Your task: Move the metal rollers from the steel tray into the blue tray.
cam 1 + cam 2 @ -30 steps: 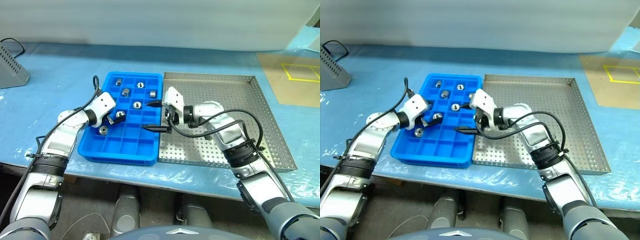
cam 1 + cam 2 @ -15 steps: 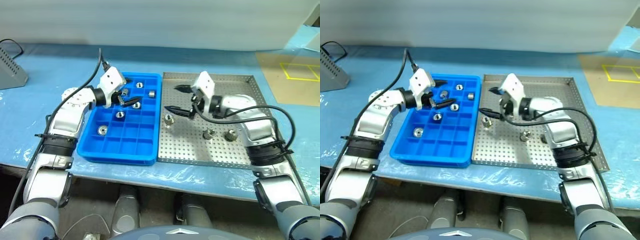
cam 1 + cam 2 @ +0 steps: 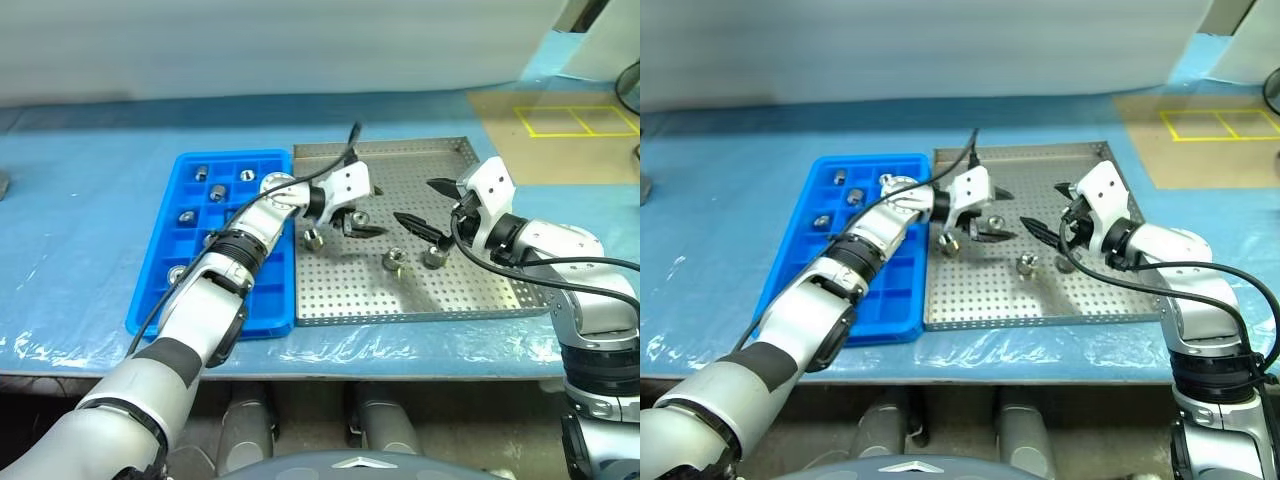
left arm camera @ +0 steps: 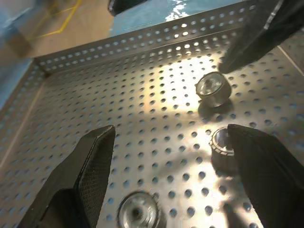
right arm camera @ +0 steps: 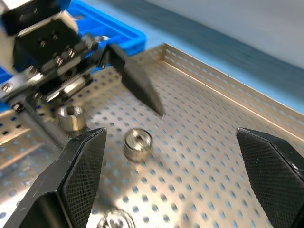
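Rollers left in the steel tray number four now: one by its blue-side edge, right beside the left end effector, one just behind its fingers, and two nearer the middle. Big change here! A second ago the left end effector was over the blue tray, among rollers already sitting in its compartments; it has since swung across onto the steel side, and it comes empty, jaws apart with nothing between them. The right end effector has pulled away from the blue tray's edge too and now hangs above the middle pair, jaws spread wide, also carrying nothing. So that looks like one drop-off finished and both arms lining up for fresh picks. In the left wrist view a roller lies between the fingers, low and close, probably the next target. Four still to shift, the job well along.
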